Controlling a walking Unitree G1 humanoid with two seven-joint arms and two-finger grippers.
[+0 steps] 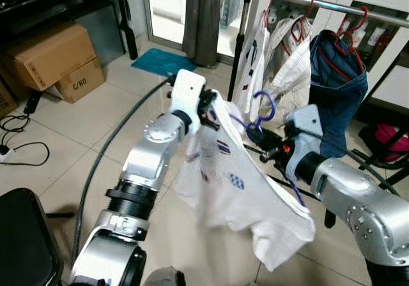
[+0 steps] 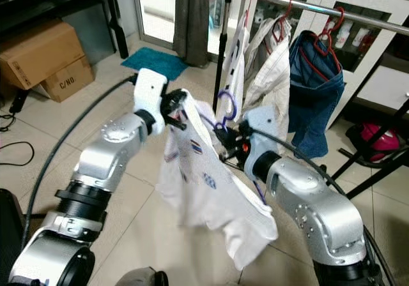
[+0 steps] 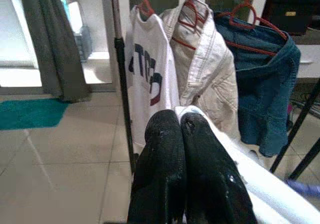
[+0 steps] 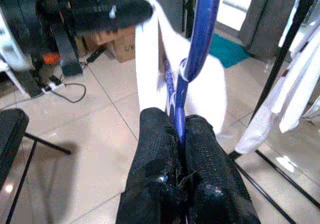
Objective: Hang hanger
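Observation:
A white shirt (image 1: 239,190) with small blue and red prints hangs from my left gripper between my two arms, with a purple hanger only partly inside it. My left gripper (image 1: 209,112) is shut on the shirt's shoulder edge; in the left wrist view its fingers (image 3: 185,159) pinch white cloth (image 3: 260,184). My right gripper (image 1: 263,138) is shut on the purple hanger, whose blue-purple bar (image 4: 192,64) runs up between the fingers (image 4: 157,149). The hanger's hook rises just in front of the clothes rail (image 1: 332,6).
The rail carries a white printed shirt (image 1: 252,62), a cream shirt (image 1: 291,59) and a blue denim garment (image 1: 339,88) on red hangers. Cardboard boxes (image 1: 54,59) stand at the left, a teal mat (image 1: 163,61) by the curtain (image 1: 203,18), a black stool (image 1: 25,241) at the near left.

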